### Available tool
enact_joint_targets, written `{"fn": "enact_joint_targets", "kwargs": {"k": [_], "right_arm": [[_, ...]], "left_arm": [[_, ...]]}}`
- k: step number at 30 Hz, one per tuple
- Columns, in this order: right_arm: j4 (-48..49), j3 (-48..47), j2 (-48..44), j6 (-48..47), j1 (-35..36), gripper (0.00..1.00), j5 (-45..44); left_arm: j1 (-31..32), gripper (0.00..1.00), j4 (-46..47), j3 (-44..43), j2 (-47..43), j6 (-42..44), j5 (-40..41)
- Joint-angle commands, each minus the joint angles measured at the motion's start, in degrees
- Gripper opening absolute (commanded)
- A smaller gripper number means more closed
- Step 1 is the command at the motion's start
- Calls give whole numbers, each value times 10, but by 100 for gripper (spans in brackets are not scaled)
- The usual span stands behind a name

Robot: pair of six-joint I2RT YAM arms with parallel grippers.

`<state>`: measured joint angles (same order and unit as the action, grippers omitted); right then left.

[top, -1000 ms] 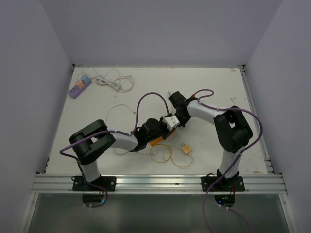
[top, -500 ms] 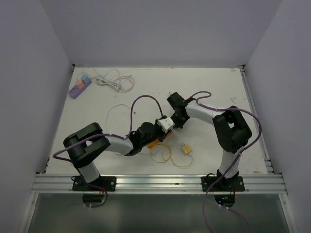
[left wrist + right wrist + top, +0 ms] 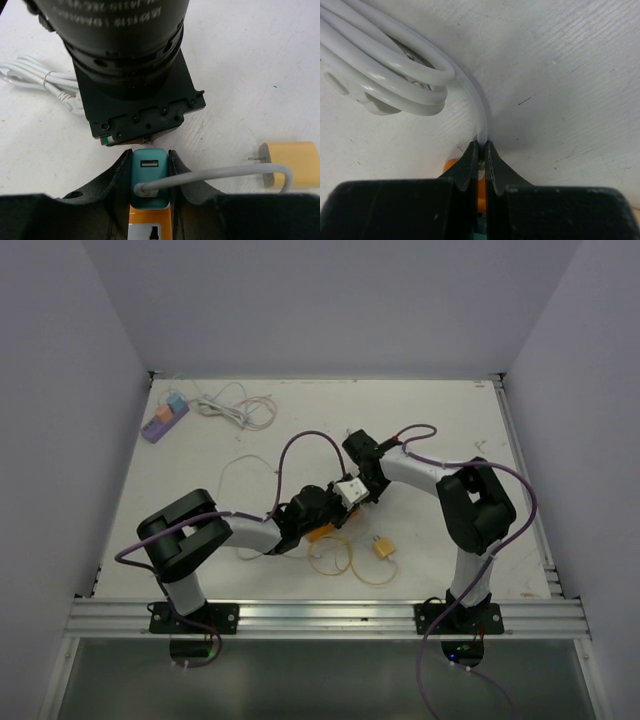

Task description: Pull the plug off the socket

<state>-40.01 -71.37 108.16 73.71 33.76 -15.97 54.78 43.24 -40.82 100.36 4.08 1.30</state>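
A teal plug (image 3: 150,175) sits in the end of an orange socket strip (image 3: 150,220). My left gripper (image 3: 150,154) is shut on the plug, one finger on each side of it. A white cable (image 3: 225,173) leaves the plug's face and runs right. In the right wrist view, my right gripper (image 3: 480,146) is shut on a white cable (image 3: 479,112), with the orange socket (image 3: 449,167) just behind its fingers. From above, the two grippers meet nose to nose over the orange socket (image 3: 322,531), left gripper (image 3: 325,505) below right gripper (image 3: 352,490).
A yellow plug (image 3: 384,547) with a thin looped wire (image 3: 335,558) lies near the front. A coiled white cable (image 3: 385,75) lies beside my right gripper. A purple power strip (image 3: 164,418) with tangled cables (image 3: 232,408) sits at the back left.
The left gripper, still at the socket, slid a little to the left half a second ago and has come back right. Neither grip has changed.
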Motion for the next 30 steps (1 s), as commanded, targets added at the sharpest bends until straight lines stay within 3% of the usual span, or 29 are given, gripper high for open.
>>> {"fn": "enact_joint_targets", "kwargs": {"k": [1, 5, 10, 22, 30], "right_arm": [[-45, 10, 21, 0, -2, 0, -55], [-47, 10, 20, -1, -4, 0, -61], [-58, 1, 21, -7, -4, 0, -78], [-68, -18, 37, -16, 3, 0, -79], [-69, -18, 45, -17, 3, 0, -80]], "left_arm": [[-9, 0, 151, 32, -76, -11, 48], [-35, 0, 192, 92, -101, -65, 52], [-64, 0, 180, 103, -106, -94, 24], [-48, 0, -25, -75, -46, 21, -90], [-48, 0, -75, -99, -53, 37, -95]]}}
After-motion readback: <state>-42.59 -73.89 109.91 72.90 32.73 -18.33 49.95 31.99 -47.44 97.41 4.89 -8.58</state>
